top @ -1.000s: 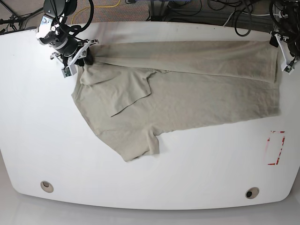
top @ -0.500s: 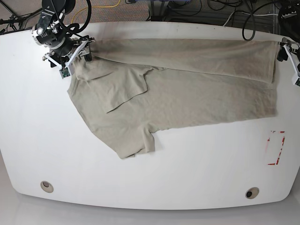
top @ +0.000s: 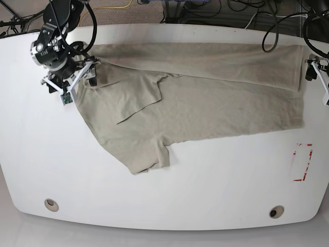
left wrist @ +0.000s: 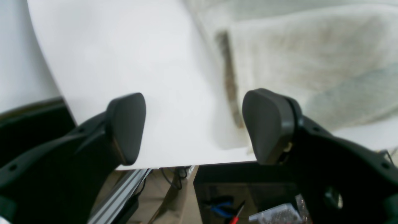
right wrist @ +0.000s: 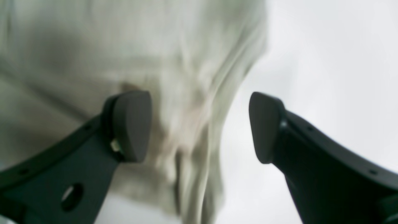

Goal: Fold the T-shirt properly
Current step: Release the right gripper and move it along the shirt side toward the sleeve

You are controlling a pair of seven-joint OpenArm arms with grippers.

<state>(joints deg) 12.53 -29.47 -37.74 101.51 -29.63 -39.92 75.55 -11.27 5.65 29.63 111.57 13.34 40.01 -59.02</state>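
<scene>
1. Your right gripper [right wrist: 199, 124] has its jaws apart, straddling the bunched shoulder edge of the plain khaki-beige cotton T-shirt [top: 205, 98]; nothing is clamped.
2. Your left gripper [left wrist: 192, 127] is also spread wide, empty, just off the hem at the white table [top: 164, 206] edge.
3. The shirt lies flat, far side folded over. Take matching corners, lift evenly, and keep the fabric taut.
4. No readable label or writing shows.

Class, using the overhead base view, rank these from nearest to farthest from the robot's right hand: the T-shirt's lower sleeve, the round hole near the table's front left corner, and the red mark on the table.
From the right hand:
1. Lower sleeve, below and toward the middle.
2. Round hole, front left corner.
3. Red mark, far across on the opposite side.
</scene>
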